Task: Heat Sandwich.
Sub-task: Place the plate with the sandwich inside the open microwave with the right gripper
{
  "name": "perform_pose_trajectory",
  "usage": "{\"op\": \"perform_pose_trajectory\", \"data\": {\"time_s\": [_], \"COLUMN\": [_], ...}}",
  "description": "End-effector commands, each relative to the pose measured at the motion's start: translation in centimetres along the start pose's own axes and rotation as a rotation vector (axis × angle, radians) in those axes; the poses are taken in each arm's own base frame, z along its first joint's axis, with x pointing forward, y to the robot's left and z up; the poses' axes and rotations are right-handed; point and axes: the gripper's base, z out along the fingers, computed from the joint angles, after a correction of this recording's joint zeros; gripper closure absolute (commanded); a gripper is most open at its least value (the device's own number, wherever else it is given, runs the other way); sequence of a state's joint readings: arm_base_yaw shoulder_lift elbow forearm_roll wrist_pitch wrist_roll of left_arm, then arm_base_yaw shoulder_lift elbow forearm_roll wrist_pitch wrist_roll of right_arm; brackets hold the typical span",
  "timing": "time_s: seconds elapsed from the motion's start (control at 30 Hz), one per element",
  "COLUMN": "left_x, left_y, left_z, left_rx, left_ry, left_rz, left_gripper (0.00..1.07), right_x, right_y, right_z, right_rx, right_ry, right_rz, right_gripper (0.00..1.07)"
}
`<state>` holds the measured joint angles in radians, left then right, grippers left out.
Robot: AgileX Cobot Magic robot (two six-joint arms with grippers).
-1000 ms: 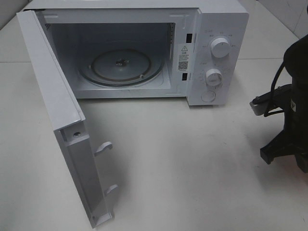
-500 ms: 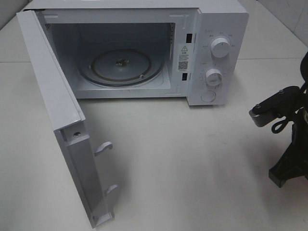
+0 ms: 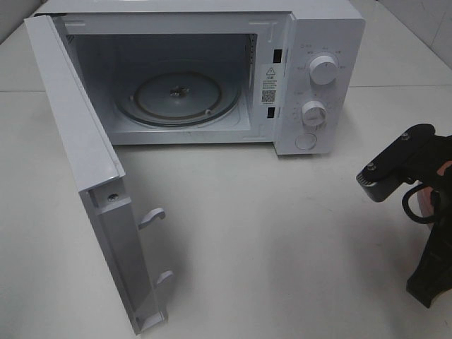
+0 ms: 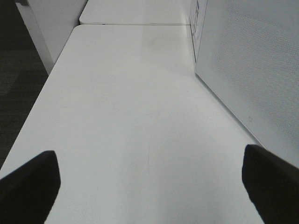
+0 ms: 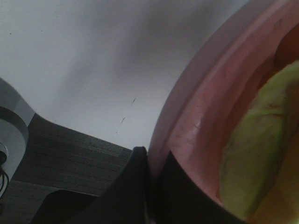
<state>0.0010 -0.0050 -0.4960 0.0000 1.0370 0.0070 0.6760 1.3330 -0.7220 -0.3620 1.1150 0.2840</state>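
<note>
Right gripper (image 5: 152, 155): clenched on the rim of the pink plate (image 5: 196, 107), the two dark fingers (image 5: 133, 186) nipping the edge between them; taking the rim rather than the food probably lets the whole load travel without squashing the bread; whether the plate is off the table (image 3: 282, 233) cannot be told.
Sandwich (image 5: 254, 158): lies on the pink plate, inward of the pinched rim; seen only in the right wrist view, pale yellow with a reddish edge; by the right arm (image 3: 406, 166) it sits at the table's right side, well apart from the microwave (image 3: 311, 42).
Left gripper (image 4: 149, 181): fingers (image 4: 32, 182) spread wide, grasping nothing; it hovers low over bare table beside a perforated white panel, seemingly the outer face of the door (image 3: 78, 148); likely kept clear of the loading path and near the door for closing.
Microwave: door swung fully out to the left, cavity exposed toward the arms, presumably so the plate can go straight in; turntable (image 3: 176, 95) bare.
Step, as judged: plate gripped, insertion not yet done.
Count: one sandwich; one pink plate; one microwave; one door with two latch hooks (image 3: 152, 217); one turntable; two knobs (image 3: 323, 69); one round button (image 3: 305, 141); two grippers, one loaded, one free.
</note>
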Motion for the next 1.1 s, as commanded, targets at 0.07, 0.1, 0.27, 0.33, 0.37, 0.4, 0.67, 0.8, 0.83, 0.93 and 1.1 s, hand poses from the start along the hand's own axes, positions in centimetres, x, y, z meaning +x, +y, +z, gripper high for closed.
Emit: {"op": "perform_pose_trajectory", "data": {"time_s": [0.07,0.1,0.27,0.33,0.37,0.4,0.67,0.8,0.83,0.93,1.1], "left_x": [0.2,0.2,0.2,0.2,0.2,0.2,0.2,0.2,0.2,0.2,0.2], "left_y": [0.0,0.0,0.0,0.0,0.0,0.0,0.0,0.0,0.0,0.0,0.0], "left_z": [-0.3,-0.3,-0.3,-0.3,-0.3,-0.3,-0.3,-0.3,-0.3,-0.3,-0.3], "left_rx": [-0.003,-0.003,-0.003,-0.003,-0.003,-0.003,-0.003,-0.003,-0.003,-0.003,-0.003], "left_ry": [-0.028,-0.028,-0.028,-0.028,-0.028,-0.028,-0.028,-0.028,-0.028,-0.028,-0.028], "left_rz": [-0.002,-0.002,-0.002,-0.002,-0.002,-0.002,-0.002,-0.002,-0.002,-0.002,-0.002], "left_gripper": [0.01,0.01,0.01,0.01,0.01,0.01,0.01,0.01,0.01,0.01,0.01], "right_x": [0.8,0.8,1.1,1.2,1.2,1.2,1.9,2.2,2.4,2.6,3.0], "right_y": [1.0,1.0,2.1,2.7,2.7,3.2,5.6,6.3,6.8,7.2,8.1], "right_z": [-0.9,-0.9,-1.4,-1.5,-1.5,-1.7,-2.5,-2.8,-3.0,-3.1,-3.4], "right_rx": [0.035,0.035,0.048,0.051,0.051,0.054,0.070,0.075,0.079,0.083,0.095], "right_ry": [-0.007,-0.007,-0.017,-0.028,-0.028,-0.039,-0.092,-0.110,-0.121,-0.131,-0.149], "right_rz": [-0.069,-0.069,-0.135,-0.163,-0.163,-0.190,-0.329,-0.380,-0.417,-0.458,-0.575], "right_gripper": [1.07,1.07,1.07,1.07,1.07,1.07,1.07,1.07,1.07,1.07,1.07]}}
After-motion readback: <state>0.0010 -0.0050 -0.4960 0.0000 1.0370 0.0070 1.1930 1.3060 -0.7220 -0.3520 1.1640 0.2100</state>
